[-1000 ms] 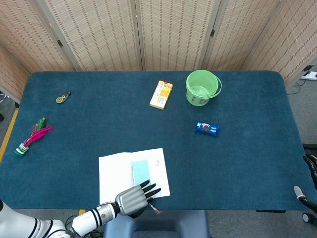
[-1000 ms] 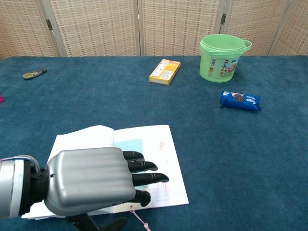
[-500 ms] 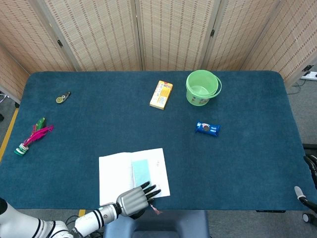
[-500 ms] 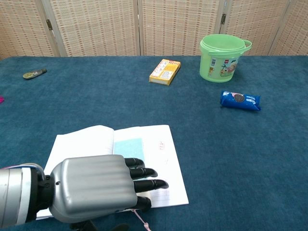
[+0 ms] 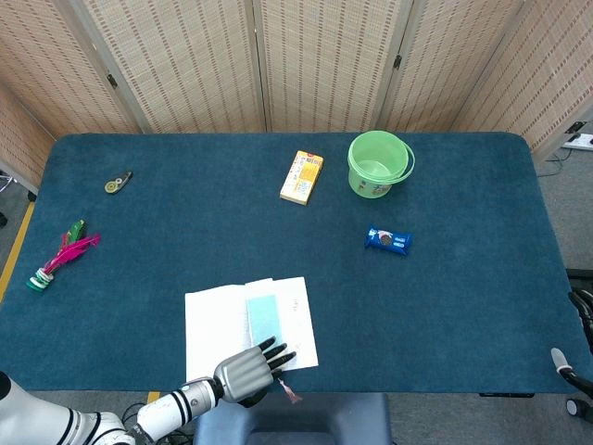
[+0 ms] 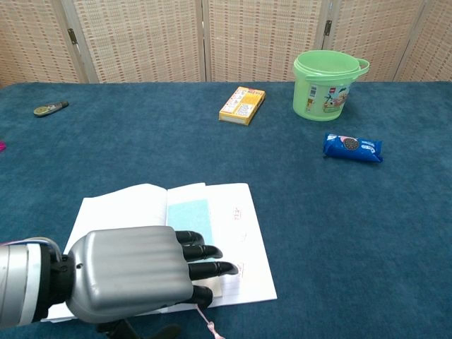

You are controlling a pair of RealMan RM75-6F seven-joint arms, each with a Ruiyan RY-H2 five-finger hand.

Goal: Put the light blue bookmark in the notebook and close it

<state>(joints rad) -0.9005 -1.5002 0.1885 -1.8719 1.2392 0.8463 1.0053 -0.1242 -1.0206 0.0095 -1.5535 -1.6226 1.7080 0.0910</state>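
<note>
I'm seeing the blue table [image 5: 167, 232] carrying an open notebook [image 5: 218, 326] lower left, green bucket [image 5: 378, 164], yellow box [image 5: 301, 177], cookie pack [image 5: 387, 240].

Left hand [image 5: 248, 372] at near table edge, fingers apart over open notebook [image 5: 214, 324]. Light blue bookmark [image 5: 262, 318] lies on its right page. Green bucket [image 5: 379, 164], yellow box [image 5: 302, 177], blue packet [image 5: 387, 240] farther back.

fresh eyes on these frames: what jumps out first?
The big silver left robot hand fills the near-left of the chest view, fingers over the near edge of the open notebook. The light blue bookmark lies on the notebook's page near the spine. Farther back on the blue table, a green bucket stands right of centre, with a yellow box to its left.
</note>
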